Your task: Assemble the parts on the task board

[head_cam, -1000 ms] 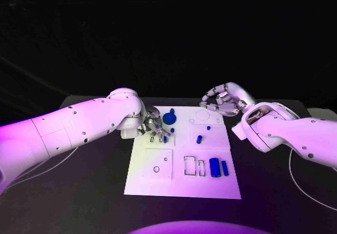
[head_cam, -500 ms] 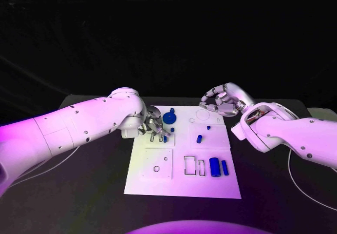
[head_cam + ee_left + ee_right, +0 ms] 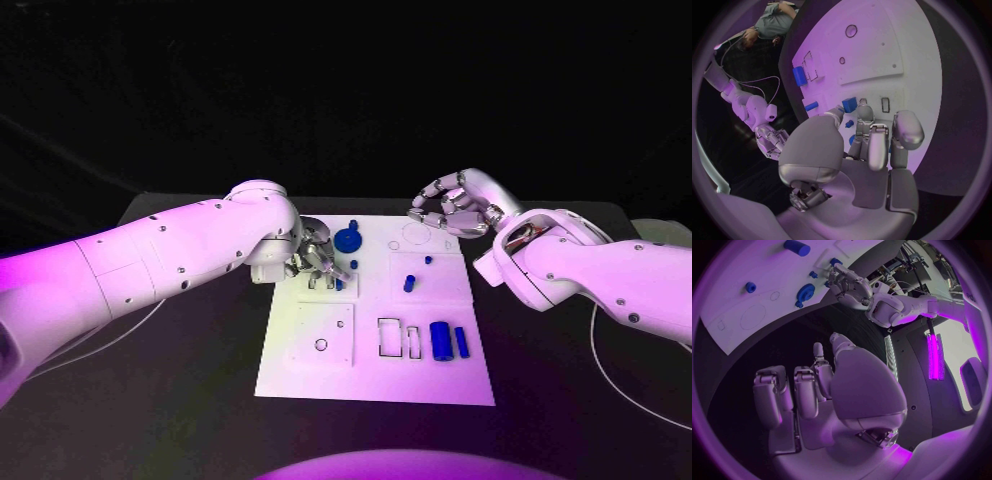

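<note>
The white task board (image 3: 375, 375) lies mid-table. My left hand (image 3: 320, 262) hovers low over its back left area, beside two small slots (image 3: 320, 286). In the left wrist view this hand (image 3: 873, 150) has thumb and fingertip around a small blue block (image 3: 849, 104), not yet closed on it, close to a slot (image 3: 884, 105). A round blue part (image 3: 348, 240) stands just behind the hand. My right hand (image 3: 450, 208) hangs above the board's back right corner, fingers curled in on nothing. The right wrist view shows that hand (image 3: 817, 390) and the round blue part (image 3: 805, 291).
On the board lie a thick blue cylinder (image 3: 440, 341), a thinner blue rod (image 3: 462, 343), a short blue piece (image 3: 410, 284) and small blue pegs (image 3: 427, 262). Empty outlined recesses (image 3: 391, 338) sit beside the cylinder. Black table (image 3: 173, 400) surrounds the board.
</note>
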`<state>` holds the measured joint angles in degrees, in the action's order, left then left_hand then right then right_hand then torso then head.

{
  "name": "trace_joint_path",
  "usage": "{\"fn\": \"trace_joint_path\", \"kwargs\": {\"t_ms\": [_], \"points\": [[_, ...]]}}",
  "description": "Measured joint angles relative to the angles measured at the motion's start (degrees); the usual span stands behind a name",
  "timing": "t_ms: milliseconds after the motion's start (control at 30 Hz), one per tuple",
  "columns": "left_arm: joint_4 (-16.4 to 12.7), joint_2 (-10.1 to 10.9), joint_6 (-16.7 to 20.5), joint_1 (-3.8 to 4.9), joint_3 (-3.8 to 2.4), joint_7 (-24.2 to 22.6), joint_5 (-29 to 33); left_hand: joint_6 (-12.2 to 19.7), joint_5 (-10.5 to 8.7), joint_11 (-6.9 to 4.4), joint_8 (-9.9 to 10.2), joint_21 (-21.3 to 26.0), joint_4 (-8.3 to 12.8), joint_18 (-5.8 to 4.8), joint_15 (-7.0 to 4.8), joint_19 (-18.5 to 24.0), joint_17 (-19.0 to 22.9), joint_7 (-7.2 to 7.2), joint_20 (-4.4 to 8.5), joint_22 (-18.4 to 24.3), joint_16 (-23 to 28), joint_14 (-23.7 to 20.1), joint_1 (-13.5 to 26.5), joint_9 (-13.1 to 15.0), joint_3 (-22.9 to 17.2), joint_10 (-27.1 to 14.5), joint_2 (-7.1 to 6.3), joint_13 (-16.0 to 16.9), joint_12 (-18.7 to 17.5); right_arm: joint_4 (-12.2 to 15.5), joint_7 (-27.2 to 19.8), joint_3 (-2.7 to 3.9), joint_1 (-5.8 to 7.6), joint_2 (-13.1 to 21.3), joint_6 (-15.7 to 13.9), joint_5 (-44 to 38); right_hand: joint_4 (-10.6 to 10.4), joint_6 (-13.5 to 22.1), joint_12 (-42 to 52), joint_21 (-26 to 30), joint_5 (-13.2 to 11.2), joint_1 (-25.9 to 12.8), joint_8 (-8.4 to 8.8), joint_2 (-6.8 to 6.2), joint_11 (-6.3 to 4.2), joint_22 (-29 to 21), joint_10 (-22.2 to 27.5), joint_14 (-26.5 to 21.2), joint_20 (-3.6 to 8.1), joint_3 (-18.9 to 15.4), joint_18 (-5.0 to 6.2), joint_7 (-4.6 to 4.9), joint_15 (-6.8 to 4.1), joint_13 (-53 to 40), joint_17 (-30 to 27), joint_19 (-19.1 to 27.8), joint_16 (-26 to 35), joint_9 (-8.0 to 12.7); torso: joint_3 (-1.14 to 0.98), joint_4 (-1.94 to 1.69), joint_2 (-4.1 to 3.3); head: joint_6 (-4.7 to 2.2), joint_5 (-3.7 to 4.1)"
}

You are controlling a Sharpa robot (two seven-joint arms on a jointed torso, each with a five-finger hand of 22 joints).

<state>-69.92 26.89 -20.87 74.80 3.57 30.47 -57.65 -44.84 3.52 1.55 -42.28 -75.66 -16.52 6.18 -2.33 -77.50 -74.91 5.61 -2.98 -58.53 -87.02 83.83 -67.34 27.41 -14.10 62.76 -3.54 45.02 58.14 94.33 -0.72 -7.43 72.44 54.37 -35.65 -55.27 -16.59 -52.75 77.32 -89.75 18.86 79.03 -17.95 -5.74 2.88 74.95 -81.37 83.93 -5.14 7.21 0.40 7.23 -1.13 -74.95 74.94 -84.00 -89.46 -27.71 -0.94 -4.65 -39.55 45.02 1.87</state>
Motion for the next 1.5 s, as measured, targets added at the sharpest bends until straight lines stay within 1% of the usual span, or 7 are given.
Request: {"fn": "trace_joint_path", "kwargs": {"t_ms": [500, 700, 767, 900, 1267, 1400, 1500], "points": [[0.15, -0.12, -0.05, 0.01, 0.13, -0.04, 1.2, 0.21, 0.0, 0.0, -0.46, -0.6, 0.14, 0.01, 0.0, 0.0, 0.0, -0.21, 0.0, -0.68, -0.23, 0.0, -2.75, 0.57, -5.87, 0.0, -0.23, 0.16, 0.44, -0.2, -0.01, 0.0, -0.03, -0.22, -0.02, 0.0, 0.0, 0.0, 0.0, 0.0, 0.0, 0.0, -0.23, 0.0, 0.0, -0.01, 0.0, 0.0, 0.0, 0.0, 0.0, 0.0, 0.0, 0.0, -0.01, 0.0, 0.0, -0.04, -0.05, 0.01, 0.05, 0.15, 0.04], [0.11, -0.09, 0.04, 0.04, 0.14, -0.09, 2.51, 1.13, -0.23, -0.53, -1.41, -1.22, 3.31, 0.01, -0.33, -0.09, 0.0, -0.48, 0.1, -1.46, -0.23, 0.33, -6.38, 1.01, -17.09, 0.14, -1.99, 0.39, 0.73, -0.27, -0.01, 0.0, -0.08, -0.27, -0.02, 0.0, -0.01, 0.0, 0.0, 0.0, 0.0, 0.0, -0.22, 0.0, 0.0, -0.01, 0.0, 0.0, 0.0, 0.0, 0.0, 0.0, 0.0, 0.0, -0.02, 0.0, 0.0, -0.04, -0.03, 0.02, 0.05, 0.14, 0.08], [0.01, 0.04, 0.07, 0.03, 0.14, -0.1, 2.98, 1.87, -0.21, -0.63, -2.32, -1.27, 2.98, 0.01, -0.44, -0.21, 0.0, -0.4, 0.22, -1.6, -0.22, 0.21, -7.38, 1.01, -19.82, 0.24, -2.9, 0.21, 0.76, -0.28, -0.01, 0.0, -0.1, -0.28, -0.02, 0.0, -0.16, 0.0, 0.0, 0.0, 0.0, 0.0, -0.22, 0.0, 0.0, -0.02, 0.0, 0.0, 0.0, 0.15, 0.0, 0.0, 0.0, 0.0, -0.02, 0.0, 0.0, -0.04, -0.04, 0.02, 0.04, 0.15, 0.09], [-0.41, 0.54, 0.17, -0.02, 0.14, -0.1, 3.93, 2.47, 0.0, -0.61, -5.21, -1.27, 1.05, 0.0, -0.44, -0.22, 0.0, -0.19, 0.22, -1.81, -0.22, 0.21, -6.21, 1.01, -22.1, 1.47, -3.38, 0.7, 1.27, -0.31, 0.0, 0.0, -0.14, -0.28, -0.02, 0.0, -0.14, 0.0, 0.0, 0.0, 0.0, 0.0, -0.22, 0.0, 0.0, -0.02, 0.0, 0.0, 0.0, 0.17, 0.0, 0.0, 0.0, 0.0, -0.02, 0.0, 0.0, -0.05, -0.01, 0.03, 0.02, 0.19, 0.16], [-2.45, 2.71, 0.95, 0.01, -0.18, -0.02, 5.47, 2.47, 0.0, -0.94, -6.77, -1.49, 3.06, 0.01, -0.44, -0.21, 0.0, -0.18, 0.22, -1.86, -0.22, 0.21, -3.18, 1.2, -25.23, 3.23, -4.16, 3.24, 3.5, -0.46, 0.0, 0.0, -0.19, -0.28, -0.02, 0.09, 0.0, 0.0, 0.0, 0.0, -0.01, -0.23, -0.22, -0.22, 0.0, -0.03, 0.0, 0.0, 0.0, 0.31, 0.0, 0.0, 0.0, 0.01, -0.02, 0.0, 0.23, -0.12, -0.1, -0.02, 0.04, 0.05, 0.15], [-3.89, 4.06, 1.78, 0.03, -0.3, -0.02, 5.46, 2.46, 1.04, -1.18, -7.31, -1.49, 2.89, 0.01, -0.44, -0.21, 0.0, -0.18, 0.22, -1.71, -0.22, 0.21, -2.31, 2.47, -25.4, 4.18, -4.76, 4.11, 4.4, -0.5, -0.02, 0.0, -0.19, -0.25, -0.03, 0.12, 0.0, 0.0, 0.0, 0.0, -0.01, -0.47, -0.22, 0.02, 0.0, -0.03, 0.0, 0.0, 0.0, 0.31, 0.0, 0.0, 0.0, 0.0, -0.03, 0.0, 0.23, -0.14, -0.11, -0.01, 0.07, 0.05, 0.11], [-4.9, 4.8, 2.89, 0.03, -0.31, -0.06, 5.35, 2.02, 4.78, -1.25, -7.62, -1.49, 2.84, 0.01, -0.61, -0.21, -0.04, -0.61, 0.22, -1.92, -0.22, 0.03, -0.84, 7.02, -25.45, 5.35, -5.63, 5.02, 5.25, -0.5, -0.04, 0.0, -0.19, -0.11, -0.04, 0.14, 0.0, 0.0, 0.0, 0.0, -0.01, -0.47, -0.22, 0.01, 0.0, -0.03, 0.0, 0.0, 0.0, 0.31, 0.0, 0.0, 0.0, 0.0, -0.03, 0.0, 0.23, -0.14, -0.09, 0.02, 0.07, -0.03, 0.03]]}}
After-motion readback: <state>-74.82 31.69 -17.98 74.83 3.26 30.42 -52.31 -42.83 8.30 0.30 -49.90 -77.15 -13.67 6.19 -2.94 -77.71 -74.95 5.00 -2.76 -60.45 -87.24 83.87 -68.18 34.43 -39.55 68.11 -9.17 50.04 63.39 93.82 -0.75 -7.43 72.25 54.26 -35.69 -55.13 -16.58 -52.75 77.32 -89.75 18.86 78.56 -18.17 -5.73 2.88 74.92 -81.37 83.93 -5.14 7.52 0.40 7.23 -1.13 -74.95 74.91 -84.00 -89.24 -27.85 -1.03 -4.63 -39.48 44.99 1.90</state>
